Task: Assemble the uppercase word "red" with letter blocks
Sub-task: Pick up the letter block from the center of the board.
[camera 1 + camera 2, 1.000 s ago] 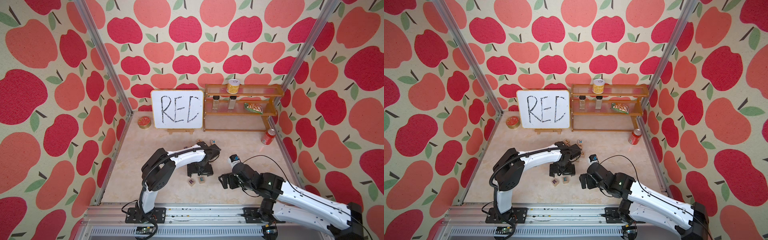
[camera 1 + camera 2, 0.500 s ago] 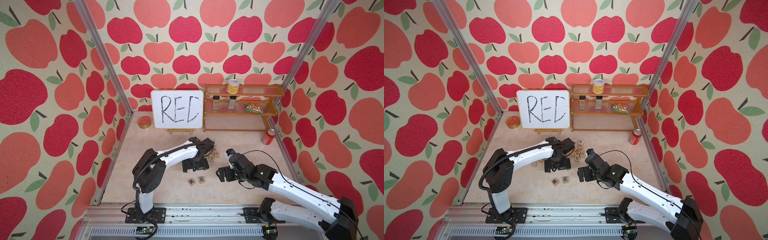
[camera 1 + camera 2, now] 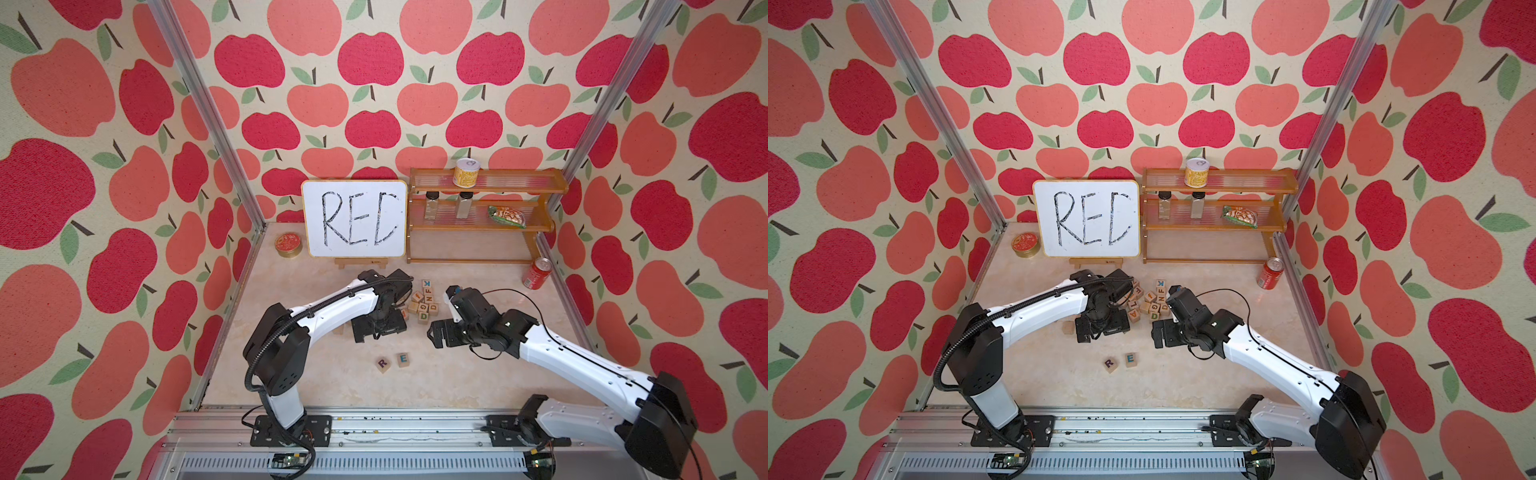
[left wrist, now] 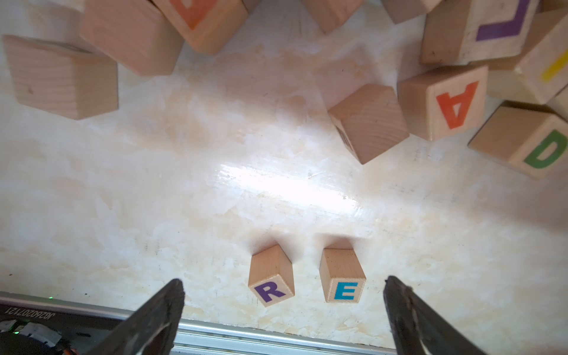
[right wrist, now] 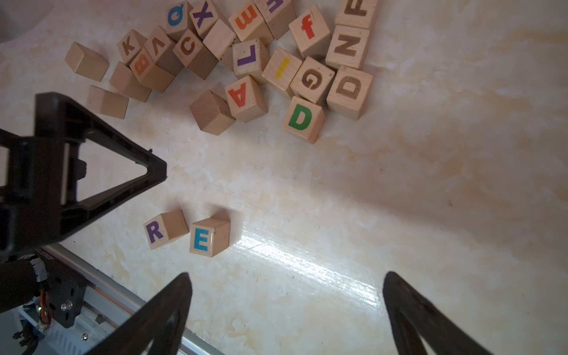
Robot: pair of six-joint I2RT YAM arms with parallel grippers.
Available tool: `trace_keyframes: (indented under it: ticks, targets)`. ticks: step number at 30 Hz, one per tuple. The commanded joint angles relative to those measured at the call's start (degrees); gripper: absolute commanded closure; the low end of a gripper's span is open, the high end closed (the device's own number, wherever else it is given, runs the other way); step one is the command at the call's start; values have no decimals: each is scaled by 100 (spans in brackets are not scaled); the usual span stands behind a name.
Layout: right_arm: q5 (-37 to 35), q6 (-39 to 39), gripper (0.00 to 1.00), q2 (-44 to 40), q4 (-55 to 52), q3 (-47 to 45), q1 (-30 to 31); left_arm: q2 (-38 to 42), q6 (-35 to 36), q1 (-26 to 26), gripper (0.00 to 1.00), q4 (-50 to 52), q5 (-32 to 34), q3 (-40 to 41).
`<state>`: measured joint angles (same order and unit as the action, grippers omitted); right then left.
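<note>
Both sets of jaws spread wide, nothing in either! The left gripper hangs over the pale marbled tabletop beside the heap of wooden letter cubes, and the right gripper faces it. Near the front rail, the light-wood cube with a purple R and the light-wood cube with a blue E sit side by side, slightly apart. The light-wood cube with a green D lies at the heap's near edge, touching its neighbours. The left arm hides part of the heap in both top views, and several cubes show blank faces only.
</note>
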<state>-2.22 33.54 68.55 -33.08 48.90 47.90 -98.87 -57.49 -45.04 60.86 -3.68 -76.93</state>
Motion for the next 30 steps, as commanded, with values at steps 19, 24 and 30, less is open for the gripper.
trace_keyframes:
  ticks: [19, 24, 30]
  targets:
    - [-178, 97, 16, 2278, -862, 1782, -281, 1198, 536, 750, 0, -525, -439, 900]
    - [-134, 142, 35, 2694, -946, 2052, -349, 1430, 709, 919, 0, -609, -482, 1043]
    - [60, 192, 40, 3113, -939, 2263, -506, 1544, 909, 1142, 0, -693, -630, 1186]
